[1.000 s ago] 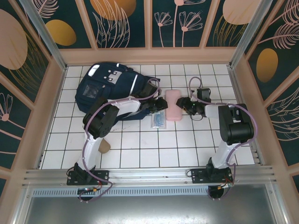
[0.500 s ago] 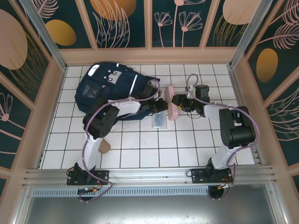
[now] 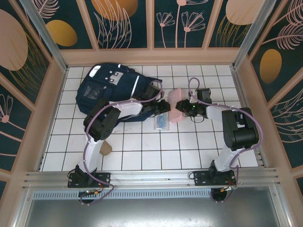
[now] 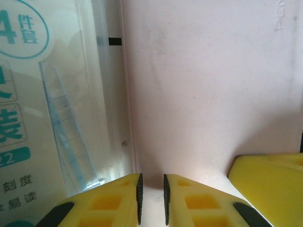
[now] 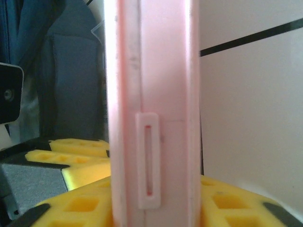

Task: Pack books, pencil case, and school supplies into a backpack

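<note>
We hold the pink pencil case (image 3: 174,111) up on its edge, mid-counter

Our right pincer (image 3: 182,105) is clenched on the case, its narrow clasp side facing the wrist camera; our left pincer (image 3: 164,108) sits just beside the case, nearly clenched, with a thin slit between the pads and nothing in it; the packet (image 3: 161,122) lies flat along the case's near-left edge; the backpack (image 3: 106,90) lies far left; the counter (image 3: 189,146) is bare tile nearer us.

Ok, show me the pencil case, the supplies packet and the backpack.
pencil case (image 3: 173,116), top external view, pink lower end
supplies packet (image 3: 161,122), top external view, middle of the clear sleeve
backpack (image 3: 92,94), top external view, front panel
</note>
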{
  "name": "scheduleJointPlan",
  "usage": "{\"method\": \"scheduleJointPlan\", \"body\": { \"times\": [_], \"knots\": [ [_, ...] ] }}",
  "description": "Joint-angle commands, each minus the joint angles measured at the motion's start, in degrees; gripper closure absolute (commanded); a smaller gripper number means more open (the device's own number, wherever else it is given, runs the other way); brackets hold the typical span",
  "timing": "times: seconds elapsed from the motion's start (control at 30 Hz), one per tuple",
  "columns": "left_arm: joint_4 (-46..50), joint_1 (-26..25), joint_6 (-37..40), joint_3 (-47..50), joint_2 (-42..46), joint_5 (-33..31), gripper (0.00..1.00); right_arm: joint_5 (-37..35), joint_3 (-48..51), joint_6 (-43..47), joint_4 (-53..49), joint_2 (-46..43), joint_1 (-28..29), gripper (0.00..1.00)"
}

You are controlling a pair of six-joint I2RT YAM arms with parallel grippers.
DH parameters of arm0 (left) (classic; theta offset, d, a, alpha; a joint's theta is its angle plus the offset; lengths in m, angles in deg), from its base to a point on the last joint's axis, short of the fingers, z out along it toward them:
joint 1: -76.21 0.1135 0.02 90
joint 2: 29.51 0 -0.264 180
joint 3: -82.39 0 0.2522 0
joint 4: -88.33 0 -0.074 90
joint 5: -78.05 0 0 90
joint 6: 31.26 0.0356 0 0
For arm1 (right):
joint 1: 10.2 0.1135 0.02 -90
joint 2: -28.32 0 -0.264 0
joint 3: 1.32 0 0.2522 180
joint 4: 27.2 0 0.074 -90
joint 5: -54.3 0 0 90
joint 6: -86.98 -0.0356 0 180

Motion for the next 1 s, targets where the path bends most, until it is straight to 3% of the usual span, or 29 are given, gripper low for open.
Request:
{"method": "scheduleJointPlan", "body": {
  "times": [0.0,0.3,0.63,0.97],
  "knots": [
    [4.0,-0.3,3.1,-1.6,4.0,-2.2,0.78,-0.7,-0.8,0.9,-0.8,-3.0,-0.1,0.66],
    [16.4,0.9,11.4,-9.0,11.1,-10.1,0.69,-0.4,0.1,-0.1,-1.6,-7.1,-0.8,0.71],
    [34.5,5.5,28.4,-14.2,10.4,-35.6,0.59,1.3,1.6,-4.2,0.2,-11.9,-0.4,0.71],
    [36.0,5.6,33.3,-14.4,4.5,-42.6,0.49,0.8,1.8,-6.1,1.1,-12.8,2.0,0.7]
  ]
}}
